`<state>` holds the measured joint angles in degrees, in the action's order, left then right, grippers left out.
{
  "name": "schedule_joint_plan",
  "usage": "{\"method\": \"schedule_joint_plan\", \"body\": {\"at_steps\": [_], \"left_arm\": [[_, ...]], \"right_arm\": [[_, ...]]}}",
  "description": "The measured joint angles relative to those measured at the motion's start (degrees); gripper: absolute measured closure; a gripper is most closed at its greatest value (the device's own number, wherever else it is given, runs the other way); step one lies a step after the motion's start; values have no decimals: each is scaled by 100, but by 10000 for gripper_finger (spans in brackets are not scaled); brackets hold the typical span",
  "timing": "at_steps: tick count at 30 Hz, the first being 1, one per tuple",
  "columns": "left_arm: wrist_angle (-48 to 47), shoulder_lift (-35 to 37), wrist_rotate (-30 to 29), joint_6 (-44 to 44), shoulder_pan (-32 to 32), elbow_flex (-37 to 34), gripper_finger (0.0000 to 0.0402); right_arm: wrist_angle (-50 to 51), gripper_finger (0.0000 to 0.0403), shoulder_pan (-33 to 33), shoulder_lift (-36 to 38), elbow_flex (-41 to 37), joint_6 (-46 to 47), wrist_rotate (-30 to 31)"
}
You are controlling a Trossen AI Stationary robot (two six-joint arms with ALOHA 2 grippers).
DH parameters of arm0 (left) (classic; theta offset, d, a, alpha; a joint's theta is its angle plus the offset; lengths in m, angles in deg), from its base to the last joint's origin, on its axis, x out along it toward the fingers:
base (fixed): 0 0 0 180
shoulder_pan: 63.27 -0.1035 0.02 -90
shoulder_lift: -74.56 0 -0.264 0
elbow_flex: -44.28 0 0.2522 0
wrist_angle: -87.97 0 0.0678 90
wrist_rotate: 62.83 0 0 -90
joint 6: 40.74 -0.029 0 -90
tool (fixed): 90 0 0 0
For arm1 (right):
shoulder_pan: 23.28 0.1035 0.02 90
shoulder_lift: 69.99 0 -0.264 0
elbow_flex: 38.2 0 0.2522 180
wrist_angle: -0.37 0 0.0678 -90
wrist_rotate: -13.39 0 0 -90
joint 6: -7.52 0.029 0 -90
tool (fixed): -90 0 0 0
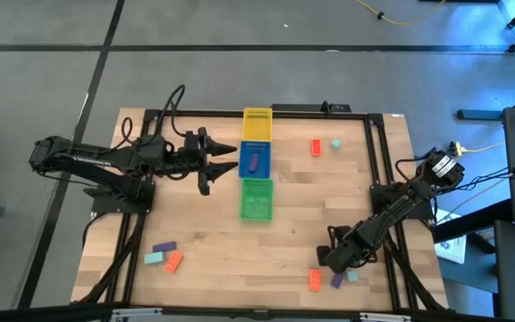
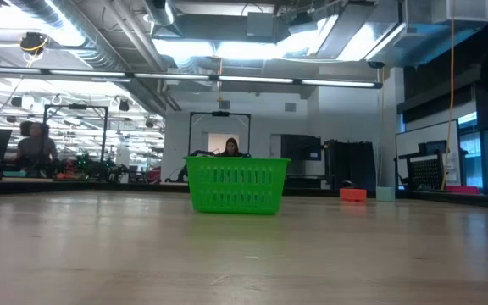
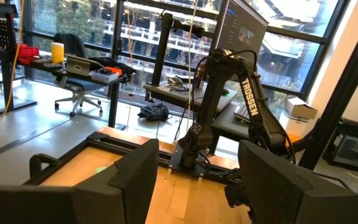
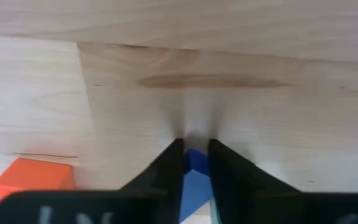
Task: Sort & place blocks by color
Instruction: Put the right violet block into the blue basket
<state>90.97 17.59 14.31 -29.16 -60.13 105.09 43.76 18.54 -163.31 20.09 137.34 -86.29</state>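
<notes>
**Now the right arm has a block to lift**

Down at the lower right of the high view, the right gripper (image 1: pixel 333 260) sits low on the table (image 1: pixel 204 233). Its wrist view shows the two fingers (image 4: pixel 166 167) nearly shut just above a purple block (image 4: pixel 194 163), not gripping it. An orange block (image 4: pixel 33 177) lies just beside it, and a mint one is close too. I think the arm should grip the purple block, then lift straight up, slowly, so it does not bump those two.

The left gripper (image 1: pixel 217 159) hangs partly open and holds nothing, beside the trays in the middle.

Three trays stand in a line. The yellow tray (image 1: pixel 257 117) looks empty. The blue tray (image 1: pixel 244 161) has one purple block (image 1: pixel 255 162) in it, so the block under the right gripper likely goes there. The green tray (image 1: pixel 257 199) looks empty too.

More blocks wait at the lower left and upper right.
</notes>
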Motion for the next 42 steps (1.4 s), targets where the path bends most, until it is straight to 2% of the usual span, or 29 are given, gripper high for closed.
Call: {"method": "schedule_joint_plan", "body": {"at_steps": [5,7,13,16,23,28,33,38,42], "left_arm": [[1,0,0,0,-1,0,188],[0,0,0,0,0,0,188],[1,0,0,0,-1,0,188],[2,0,-3,0,-1,0,188],[2,0,-9,0,-1,0,188],[2,0,-11,0,0,0,188],[3,0,-12,0,-1,0,188],[0,0,-13,0,-2,0,188],[2,0,-15,0,-2,0,188]], "right_arm": [[-37,391,-2,0,2,-140,53],[-27,397,-4,0,2,-151,57],[54,371,-4,73,0,-455,75],[283,356,-9,192,-17,-580,375],[623,273,-11,736,-31,-814,917],[-57,234,103,1200,-22,-1468,940],[-1333,235,694,1173,-4,-1908,730],[-1527,259,1257,870,-4,-1013,721],[-1528,271,1421,742,-4,-456,759]]}}
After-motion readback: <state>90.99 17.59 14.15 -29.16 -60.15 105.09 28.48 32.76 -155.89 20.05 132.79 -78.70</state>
